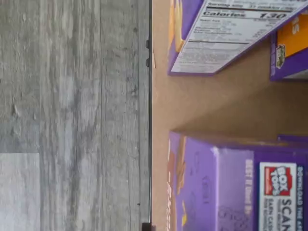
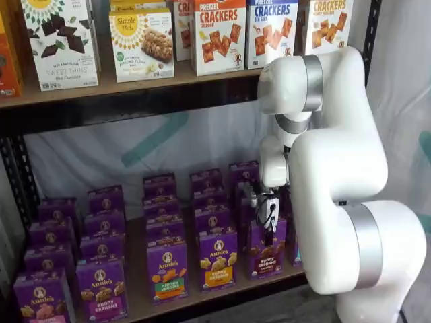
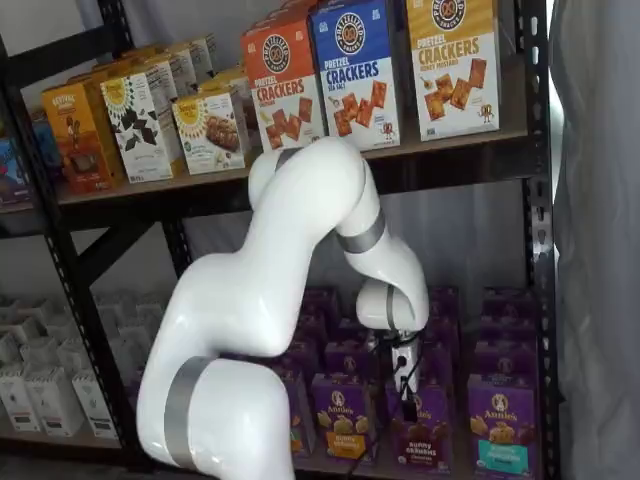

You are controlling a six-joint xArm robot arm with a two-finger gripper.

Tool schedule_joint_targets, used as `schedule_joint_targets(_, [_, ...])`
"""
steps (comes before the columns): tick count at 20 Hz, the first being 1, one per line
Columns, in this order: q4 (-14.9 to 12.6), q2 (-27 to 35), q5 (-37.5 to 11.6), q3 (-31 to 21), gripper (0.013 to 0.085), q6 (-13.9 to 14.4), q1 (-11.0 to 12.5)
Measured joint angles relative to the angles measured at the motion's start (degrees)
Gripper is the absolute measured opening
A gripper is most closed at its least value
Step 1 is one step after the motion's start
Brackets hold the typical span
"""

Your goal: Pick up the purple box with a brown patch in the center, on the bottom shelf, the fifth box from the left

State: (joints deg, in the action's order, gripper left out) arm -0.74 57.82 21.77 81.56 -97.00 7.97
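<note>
- Purple Bunny Grahams box [image 2: 267, 250] stood on the bottom shelf [image 2: 202, 299] behind my gripper [image 2: 269, 214].
- I couldn't tell the finger gap, but I was holding nothing.

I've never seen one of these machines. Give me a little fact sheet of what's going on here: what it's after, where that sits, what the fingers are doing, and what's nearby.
target: the purple box with brown cookies pictured, front row
location: bottom shelf, a brown board in a black rack
arm: white, bent down in front of the purple cartons
gripper: right in front of the target
fingers: dark, seen side-on; open or closed cannot be told
neighbour: purple carton with orange crackers beside the target
above: cracker boxes on the upper shelf
</note>
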Motion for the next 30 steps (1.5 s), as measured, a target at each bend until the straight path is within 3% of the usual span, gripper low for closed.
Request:
schedule_joint_targets(5, [-0.4,-0.2,0.2,-0.3,0.0650,0.5,-0.2])
schedule_joint_targets(14, [-0.3,-0.4,0.1,-0.6,0.0450,0.5,-0.2])
schedule_joint_targets(21, [-0.7,-0.4,-0.1,-0.8,0.0450,0.8,-0.1])
schedule_joint_targets(26, [-0.6,-0.4,0.0,-0.8,0.0330,0.8,-0.2])
schedule_joint_targets(30, [0.0,-0.5,-0.4,-1.0,0.0330,0.2,-0.2])
